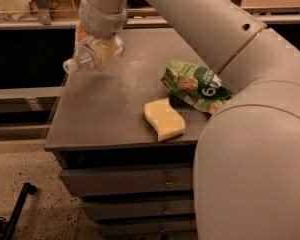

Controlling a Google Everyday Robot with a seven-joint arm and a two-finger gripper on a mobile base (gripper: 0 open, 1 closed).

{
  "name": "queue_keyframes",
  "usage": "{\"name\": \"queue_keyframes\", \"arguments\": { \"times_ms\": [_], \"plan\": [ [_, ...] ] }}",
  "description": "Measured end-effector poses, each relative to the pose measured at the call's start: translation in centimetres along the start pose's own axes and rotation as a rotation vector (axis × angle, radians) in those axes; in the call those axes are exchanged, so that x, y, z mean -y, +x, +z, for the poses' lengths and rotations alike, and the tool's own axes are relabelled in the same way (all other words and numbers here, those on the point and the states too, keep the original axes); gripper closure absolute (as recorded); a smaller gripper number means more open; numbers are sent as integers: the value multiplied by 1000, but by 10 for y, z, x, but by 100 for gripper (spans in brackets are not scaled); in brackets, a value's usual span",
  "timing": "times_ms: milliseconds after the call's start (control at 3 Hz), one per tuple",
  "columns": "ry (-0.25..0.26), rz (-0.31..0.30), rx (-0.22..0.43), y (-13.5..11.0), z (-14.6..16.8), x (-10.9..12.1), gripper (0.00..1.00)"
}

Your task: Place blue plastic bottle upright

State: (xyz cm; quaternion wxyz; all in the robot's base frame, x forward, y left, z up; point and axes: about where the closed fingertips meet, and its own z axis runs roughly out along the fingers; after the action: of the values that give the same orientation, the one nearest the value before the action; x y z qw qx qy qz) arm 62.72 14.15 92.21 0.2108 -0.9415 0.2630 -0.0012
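The blue plastic bottle (90, 56) is a small clear bottle with a white cap pointing left. It is held off the tabletop, lying nearly horizontal, above the table's far left part. My gripper (97, 46) is shut on the bottle, with its yellowish fingers (107, 51) around the bottle's body. The white arm comes down to it from the upper right.
The grey table (100, 114) has drawers below. A yellow sponge (163, 119) lies near the front edge. A green snack bag (197, 86) lies to its right, partly under my arm. A shelf runs behind the table. A dark tool lies on the floor at left (17, 209).
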Motion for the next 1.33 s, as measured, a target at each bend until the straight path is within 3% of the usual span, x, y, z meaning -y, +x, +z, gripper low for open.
{"name": "queue_keyframes", "arguments": {
  "times_ms": [333, 667, 1000, 1333],
  "plan": [
    [155, 116, 154, 0, -20, 8, 100],
    [272, 206, 290, -9, -39, 13, 100],
    [332, 272, 357, -14, -50, 13, 100],
    [352, 346, 345, -14, -53, 11, 100]
  ]
}}
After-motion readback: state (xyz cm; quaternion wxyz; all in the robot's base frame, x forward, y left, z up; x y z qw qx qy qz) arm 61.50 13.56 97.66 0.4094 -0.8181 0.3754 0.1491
